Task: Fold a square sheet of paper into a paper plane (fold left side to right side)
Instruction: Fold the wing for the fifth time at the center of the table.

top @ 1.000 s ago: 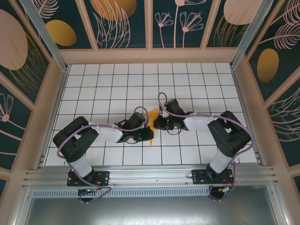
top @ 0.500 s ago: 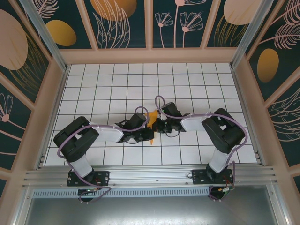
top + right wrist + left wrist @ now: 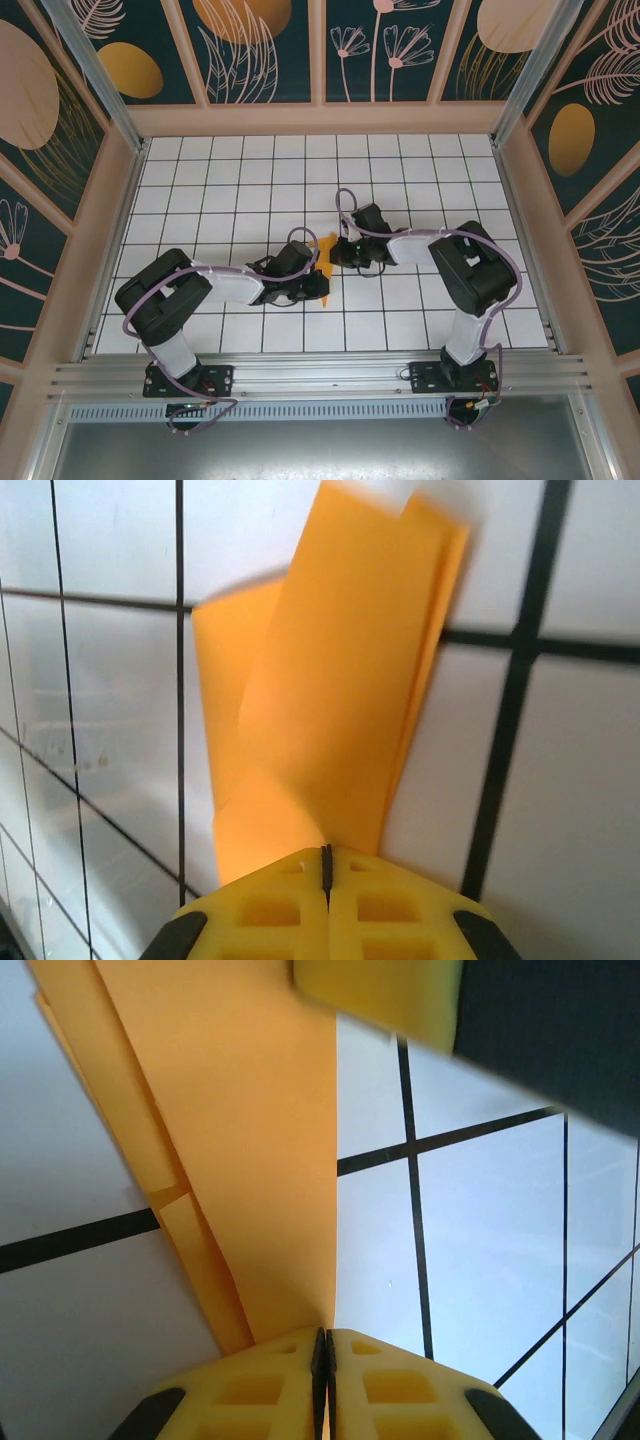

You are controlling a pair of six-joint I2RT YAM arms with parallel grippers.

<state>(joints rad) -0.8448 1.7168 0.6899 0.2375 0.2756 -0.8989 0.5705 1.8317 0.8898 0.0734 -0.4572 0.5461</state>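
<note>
Here, the left arm (image 3: 160, 300) reaches in from 9 o'clock, and its jaws are slightly open on the paper (image 3: 326, 244) near its 6 o'clock end. In the left wrist view the yellow pads (image 3: 250, 1390) nearly meet, with the orange sheet running up from between them toward 12 o'clock. The paper is at mid-bench (image 3: 230, 180), folded into a narrow layered strip, its long axis running about 12 to 6 o'clock between the two arms. The right arm (image 3: 470, 275) comes in from 3 o'clock, its shut jaws pressing and sliding along the paper, nearer the 12 o'clock end. Both arms look equally near, so I judge the next fold turns on that axis: the left side carried over toward 3 o'clock.
</note>
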